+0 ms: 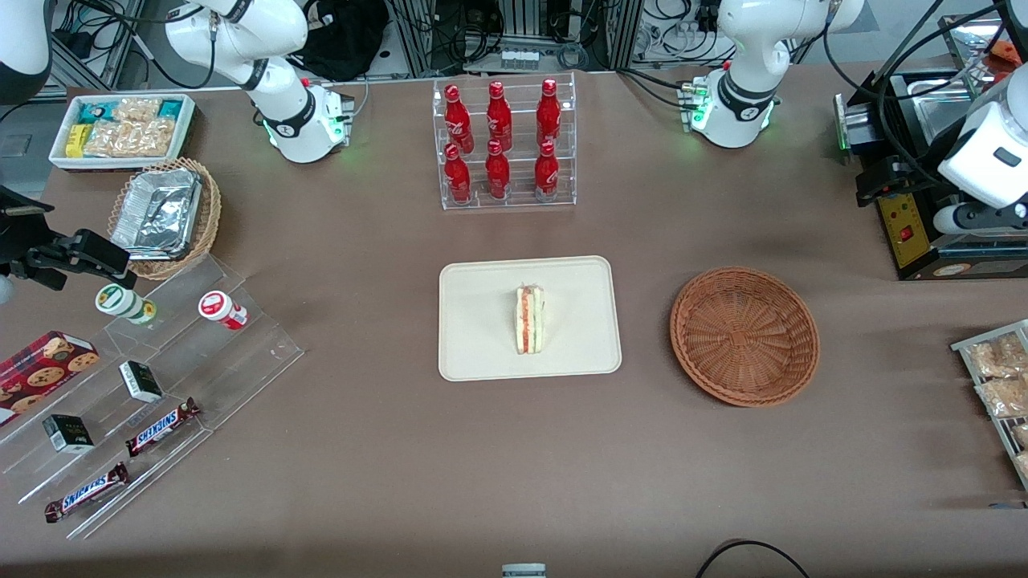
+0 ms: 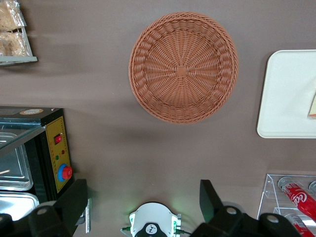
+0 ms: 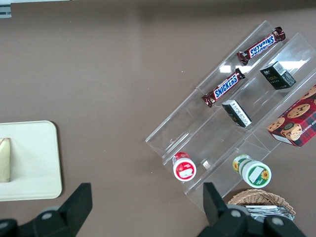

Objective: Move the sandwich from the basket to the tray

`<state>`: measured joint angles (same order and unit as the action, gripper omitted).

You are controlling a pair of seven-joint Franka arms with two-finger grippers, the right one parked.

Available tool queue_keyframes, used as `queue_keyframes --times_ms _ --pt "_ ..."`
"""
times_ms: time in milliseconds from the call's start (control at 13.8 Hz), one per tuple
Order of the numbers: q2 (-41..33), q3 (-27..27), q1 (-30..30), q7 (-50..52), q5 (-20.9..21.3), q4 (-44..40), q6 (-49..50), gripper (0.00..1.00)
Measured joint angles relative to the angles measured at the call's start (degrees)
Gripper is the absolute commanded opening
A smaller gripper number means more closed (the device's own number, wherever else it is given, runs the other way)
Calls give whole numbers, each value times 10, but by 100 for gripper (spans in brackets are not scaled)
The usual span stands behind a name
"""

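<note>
The sandwich (image 1: 528, 319) stands on its edge on the cream tray (image 1: 482, 321), its red and green filling facing up. In the left wrist view only a pale corner of the sandwich (image 2: 313, 106) shows on the tray (image 2: 289, 98). The reddish-brown basket (image 1: 744, 335) beside the tray holds nothing, and its woven floor is bare (image 2: 182, 66). My left gripper (image 1: 871, 189) hangs high over the table, farther from the front camera than the basket and toward the working arm's end. It (image 2: 143, 197) is open, with only tablecloth and the arm's base showing between its fingers.
A black box with a red button (image 1: 907, 233) stands next to the gripper. A clear rack of red bottles (image 1: 504, 144) stands farther from the front camera than the tray. Snack packets on a rack (image 1: 996, 385) lie at the working arm's end; acrylic steps with candy bars (image 1: 144, 385) at the parked arm's.
</note>
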<state>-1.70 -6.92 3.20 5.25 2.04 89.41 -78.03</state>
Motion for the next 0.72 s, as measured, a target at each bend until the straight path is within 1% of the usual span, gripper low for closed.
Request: queue_keyframes --times_ms 507,724 --pt "4 2 2 -1 0 0 -8 100" --pt "9 9 2 -2 0 0 -26 100"
